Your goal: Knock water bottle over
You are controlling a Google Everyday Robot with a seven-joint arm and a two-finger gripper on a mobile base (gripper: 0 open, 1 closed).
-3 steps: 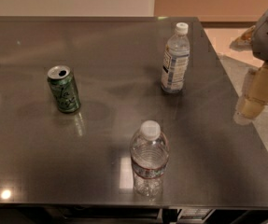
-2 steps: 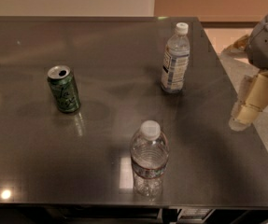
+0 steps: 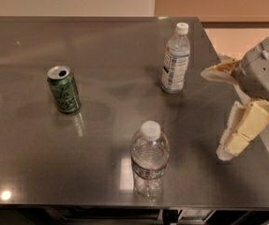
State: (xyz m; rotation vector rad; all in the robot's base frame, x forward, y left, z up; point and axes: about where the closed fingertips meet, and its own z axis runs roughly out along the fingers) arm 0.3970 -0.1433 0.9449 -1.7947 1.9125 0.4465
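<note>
The water bottle [image 3: 149, 158] is squat, clear and ribbed, with a white cap and a narrow reddish band. It stands upright near the table's front edge, in the middle. My gripper [image 3: 215, 111] is at the right edge of the table, to the right of the bottle and a little farther back. Its two cream fingers [image 3: 241, 131] are spread wide apart with nothing between them. The gripper is clear of the bottle, with a gap between them.
A taller slim bottle [image 3: 175, 59] with a white-and-blue label stands upright at the back right. A green soda can [image 3: 63, 89] stands upright at the left. The dark grey table [image 3: 101, 50] ends beneath the gripper and just in front of the water bottle.
My gripper has moved left from beyond the table's right edge to over that edge, closer to the water bottle. The bottles and the can have not moved.
</note>
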